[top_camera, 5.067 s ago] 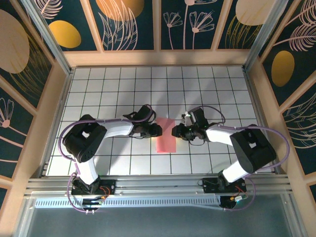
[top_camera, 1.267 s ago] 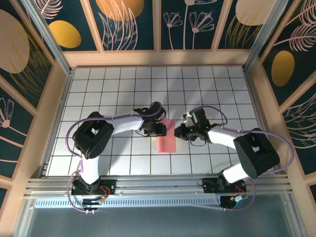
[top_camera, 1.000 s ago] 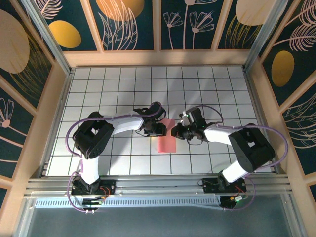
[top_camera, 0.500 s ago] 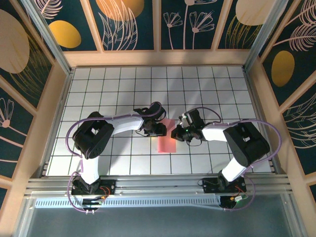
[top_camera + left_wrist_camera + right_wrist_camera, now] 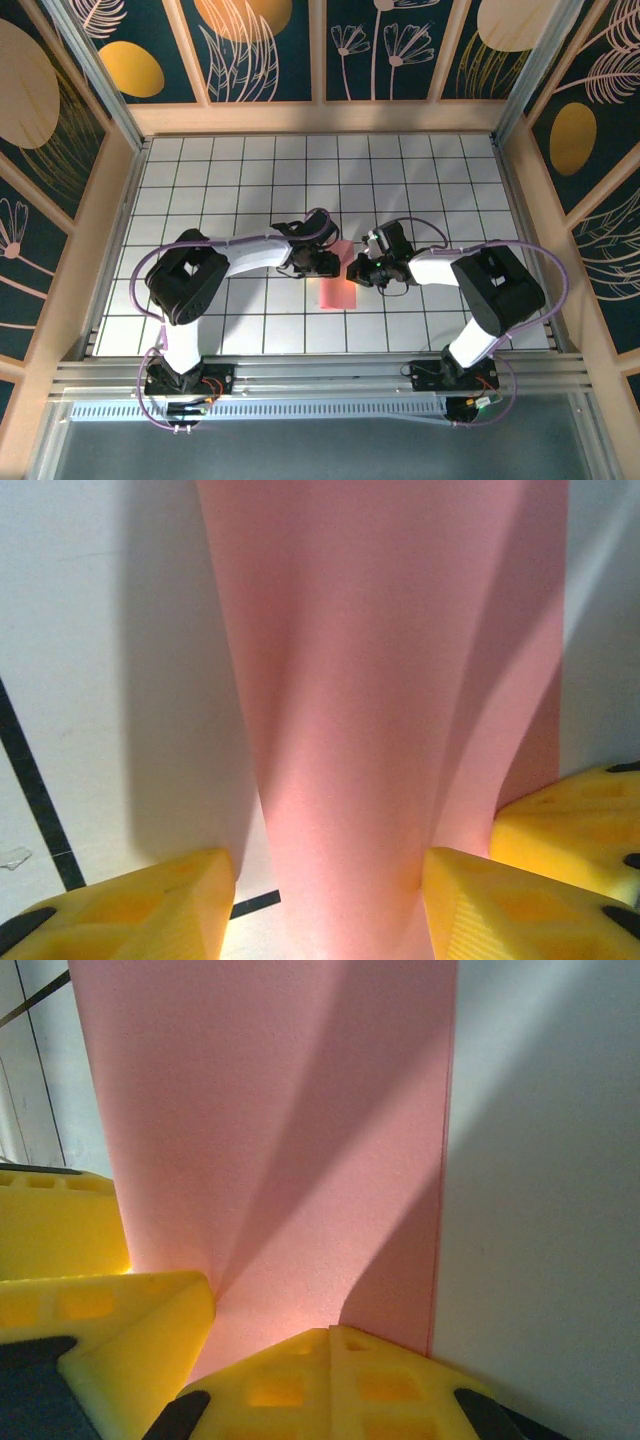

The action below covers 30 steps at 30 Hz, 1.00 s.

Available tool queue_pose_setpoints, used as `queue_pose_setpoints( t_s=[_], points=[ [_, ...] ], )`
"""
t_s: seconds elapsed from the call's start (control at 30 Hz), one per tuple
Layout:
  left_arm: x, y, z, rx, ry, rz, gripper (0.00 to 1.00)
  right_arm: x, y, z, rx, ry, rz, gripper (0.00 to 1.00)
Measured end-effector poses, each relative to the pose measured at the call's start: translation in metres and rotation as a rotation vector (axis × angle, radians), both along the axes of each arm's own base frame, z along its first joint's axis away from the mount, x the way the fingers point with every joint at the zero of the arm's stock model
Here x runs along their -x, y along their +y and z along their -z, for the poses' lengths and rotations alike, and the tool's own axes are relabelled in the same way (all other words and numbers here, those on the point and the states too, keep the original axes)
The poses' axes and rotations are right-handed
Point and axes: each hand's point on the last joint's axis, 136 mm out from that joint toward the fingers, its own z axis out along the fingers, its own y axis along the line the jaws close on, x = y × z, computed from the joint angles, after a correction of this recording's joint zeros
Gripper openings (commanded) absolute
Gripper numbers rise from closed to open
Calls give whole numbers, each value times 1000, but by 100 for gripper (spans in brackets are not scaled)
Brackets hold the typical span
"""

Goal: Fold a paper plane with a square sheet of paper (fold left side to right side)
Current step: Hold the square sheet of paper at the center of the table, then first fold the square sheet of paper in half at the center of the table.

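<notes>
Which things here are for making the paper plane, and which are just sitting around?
For the job: pink paper, left hand, right hand.
Just there: tiled table, flowery walls.

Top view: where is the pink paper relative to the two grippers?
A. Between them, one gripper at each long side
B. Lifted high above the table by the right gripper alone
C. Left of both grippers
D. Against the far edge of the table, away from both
A: the square sheet of paper, folded to a narrow strip, sits with the left gripper at its left side and the right gripper at its right side.
</notes>
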Motion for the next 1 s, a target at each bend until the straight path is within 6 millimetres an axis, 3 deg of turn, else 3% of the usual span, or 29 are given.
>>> queue_pose_setpoints(
  t_s=[0.13, 0.37, 0.47, 0.73, 1.0],
  points=[
    [-7, 9, -13, 10, -56, -26, 60, 0, 0, 0, 2, 2, -1, 0],
    [-26, 15, -90, 194, -255, -74, 55, 0, 0, 0, 4, -2, -6, 0],
    [-24, 7, -109, 290, -296, -51, 49, 0, 0, 0, 4, -2, -5, 0],
    [2, -4, -78, 384, -199, 34, 34, 0, 0, 0, 6, -2, -4, 0],
    [11, -20, -57, 431, -116, 86, 18, 0, 0, 0, 10, -5, -9, 0]
  ],
)
